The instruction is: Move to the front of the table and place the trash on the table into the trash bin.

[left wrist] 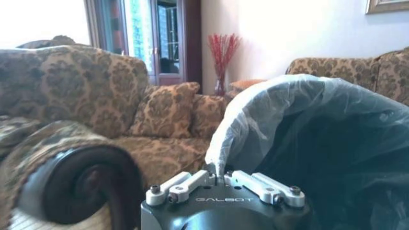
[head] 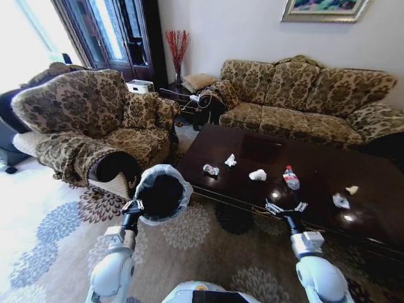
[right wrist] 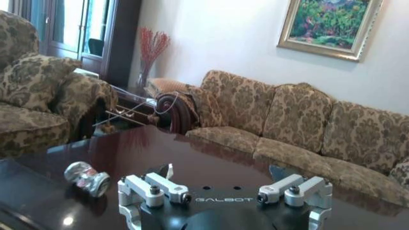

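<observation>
- The left claw (head: 134, 205) is closed on the rim of the bin (head: 163, 192), pinching the bag (left wrist: 255, 120) between its fingers, as the left wrist view shows. It holds the bin above the rug (head: 57, 233), just off the near left corner of the desk (head: 328, 173).
- The right claw (head: 285, 207) hangs at the desk's near edge with its fingers spread wide and nothing between them.
- Trash lies scattered on the desk: a crushed can (head: 210, 169) nearest the bin, then a crumpled paper (head: 231, 160), a white wad (head: 257, 175) and a bottle (head: 291, 178) with a red label lying on its side.
- Further right sit a yellowish scrap (head: 352, 189) and a wrapper (head: 341, 201).
- The bottle is just beyond the right claw; the rest are apart from it.
- An armchair (head: 95, 120) stands left of the desk and a sofa (head: 303, 95) behind it.
</observation>
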Controlling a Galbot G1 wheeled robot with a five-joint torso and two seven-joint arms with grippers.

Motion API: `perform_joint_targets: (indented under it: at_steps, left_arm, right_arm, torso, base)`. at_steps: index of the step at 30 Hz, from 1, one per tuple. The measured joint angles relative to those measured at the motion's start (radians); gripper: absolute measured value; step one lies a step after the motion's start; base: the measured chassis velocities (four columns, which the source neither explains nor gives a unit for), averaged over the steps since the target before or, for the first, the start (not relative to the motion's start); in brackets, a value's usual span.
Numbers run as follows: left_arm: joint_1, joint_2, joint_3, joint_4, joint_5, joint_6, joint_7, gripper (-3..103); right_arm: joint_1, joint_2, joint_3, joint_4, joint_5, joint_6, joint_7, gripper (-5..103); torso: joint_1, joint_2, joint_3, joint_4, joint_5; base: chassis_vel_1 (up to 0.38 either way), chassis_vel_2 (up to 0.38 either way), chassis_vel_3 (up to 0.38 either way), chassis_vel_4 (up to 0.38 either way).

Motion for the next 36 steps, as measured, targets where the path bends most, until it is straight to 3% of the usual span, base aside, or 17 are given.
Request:
perform_joint_targets:
  at_steps: [22,36]
  left_arm:
    - [-0.013,0.007,0.002,-0.005,-0.004,0.012,0.001,1]
    - [-0.012,0.006,0.002,-0.005,-0.004,0.013,0.002,1]
  right_arm:
    - [0.008,-0.004,-0.012,-0.008,-0.009,-0.008,-0.005,100]
    - [0.007,-0.004,-0.011,-0.008,-0.009,-0.008,-0.005,100]
  torso:
    - [0.001,0.000,0.000,0.0001,0.0000]
    - [0.000,0.000,0.000,0.0001,-0.0001]
  base:
    - [-0.196,0.194,0.195,-0.189]
    - [-0.022,0.017,0.017,-0.022]
